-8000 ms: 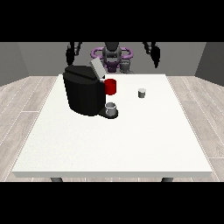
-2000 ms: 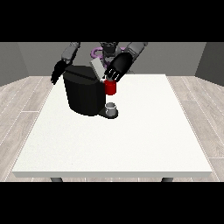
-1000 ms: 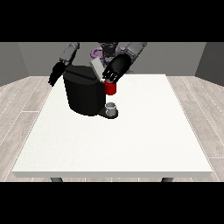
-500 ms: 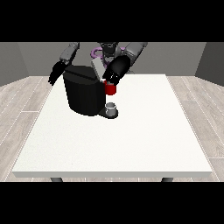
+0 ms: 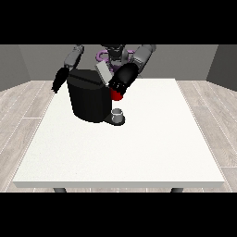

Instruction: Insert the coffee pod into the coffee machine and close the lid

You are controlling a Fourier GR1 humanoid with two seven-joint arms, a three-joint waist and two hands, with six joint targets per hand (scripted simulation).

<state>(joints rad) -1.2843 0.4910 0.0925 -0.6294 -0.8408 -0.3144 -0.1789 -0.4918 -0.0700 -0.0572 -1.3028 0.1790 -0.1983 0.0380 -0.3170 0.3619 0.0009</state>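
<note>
The black coffee machine (image 5: 90,99) stands on the white table (image 5: 139,148) at the back left. Its grey lid (image 5: 103,72) is tilted up. A red part (image 5: 118,95) sticks out of the machine's right side, above a small grey cup (image 5: 118,114) on the drip tray. The hand at the view's right (image 5: 123,80) rests against the machine's upper right, between the lid and the red part. The coffee pod is not visible anywhere. The hand at the view's left (image 5: 60,80) hangs beside the machine's left side with straight fingers, holding nothing.
The robot's body (image 5: 115,53) stands just behind the machine. The table stretches wide in front of and to the right of the machine. Grey wood floor surrounds the table.
The pod that stood on the table right of the machine in the earliest frame is gone. The hand at the view's right has sunk slightly towards the red part. The lid still stands up.
</note>
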